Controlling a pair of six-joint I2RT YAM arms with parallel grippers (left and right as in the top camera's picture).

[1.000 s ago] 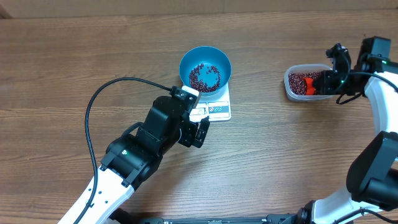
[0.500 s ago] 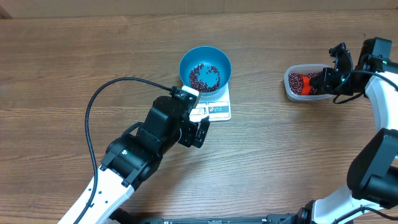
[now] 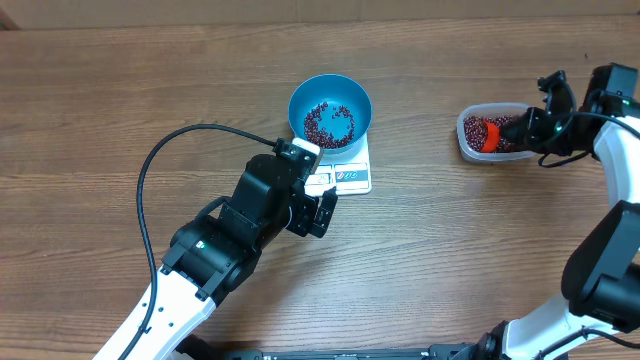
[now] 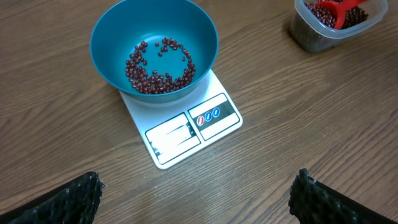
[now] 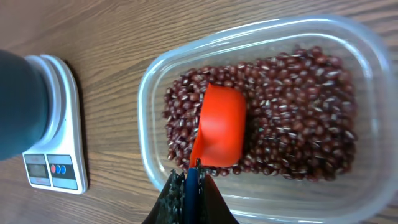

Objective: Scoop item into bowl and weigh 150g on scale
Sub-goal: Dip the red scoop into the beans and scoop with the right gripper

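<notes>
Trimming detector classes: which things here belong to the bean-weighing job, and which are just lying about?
In the job:
round blue bowl
flat white kitchen scale under it
small red-brown beans
orange-red plastic scoop, held in the right gripper
clear plastic tub

Just there:
black cable looped over the table
wooden table

The right arm (image 3: 612, 150) draws its wrist a little farther toward the right edge of the overhead view. The orange scoop (image 3: 487, 137) held in its jaws goes the other way, sliding from the middle of the clear tub (image 3: 463, 138) toward its left part. More of its orange face now shows among the beans (image 3: 476, 127).
</notes>
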